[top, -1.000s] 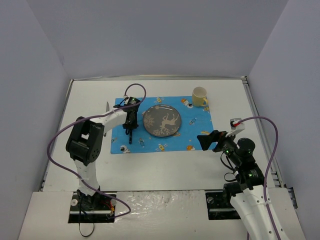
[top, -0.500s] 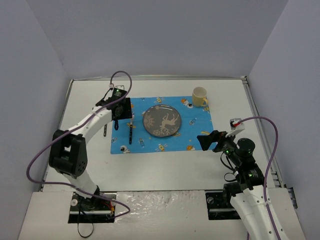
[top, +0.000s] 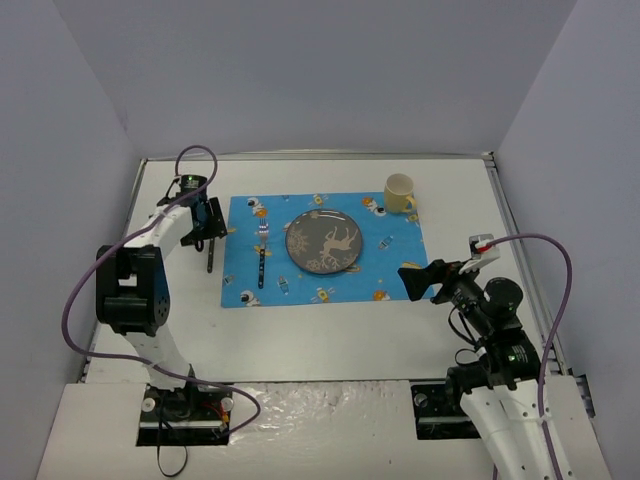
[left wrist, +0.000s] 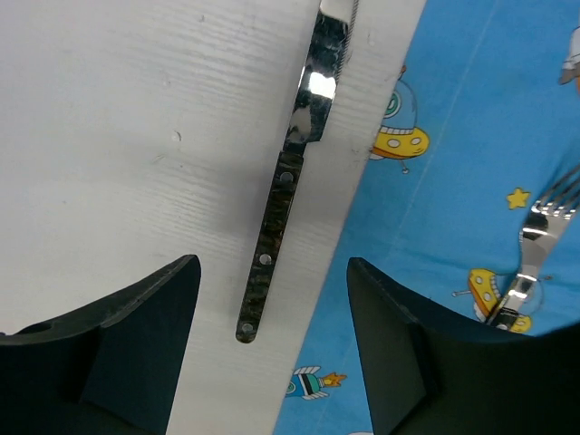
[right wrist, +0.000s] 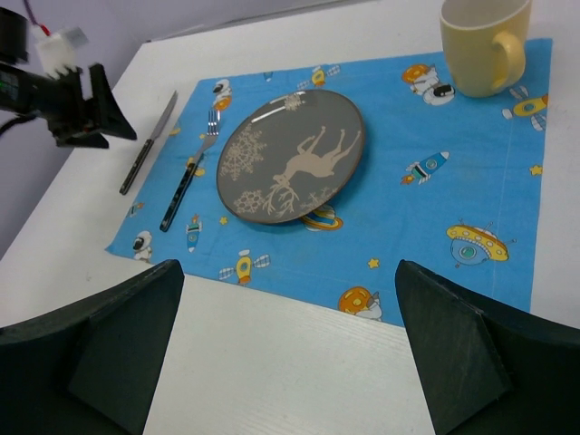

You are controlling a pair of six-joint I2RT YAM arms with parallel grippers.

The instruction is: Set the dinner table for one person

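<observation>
The white dinner table (top: 330, 335) carries a blue space-print placemat (top: 400, 265). On the mat are a grey reindeer plate (top: 324, 242), a fork (top: 261, 262) left of the plate, and a yellow mug (top: 400, 192) at the far right corner. A dark-handled knife (left wrist: 288, 186) lies on the bare table just left of the mat's edge. My left gripper (left wrist: 272, 294) hovers over the knife's handle end, open and holding nothing. My right gripper (top: 420, 281) is open and empty over the table near the mat's front right corner.
White walls enclose the table on three sides. The fork (right wrist: 190, 172), knife (right wrist: 148, 143) and plate (right wrist: 292, 156) lie side by side in the right wrist view, with the left gripper (right wrist: 91, 109) at the knife's far side. Bare tabletop (right wrist: 299, 362) lies in front of the mat.
My left gripper opened and let go of the fork on the mat. It then moved left and farther back to the knife. The right arm shifted slightly right.
</observation>
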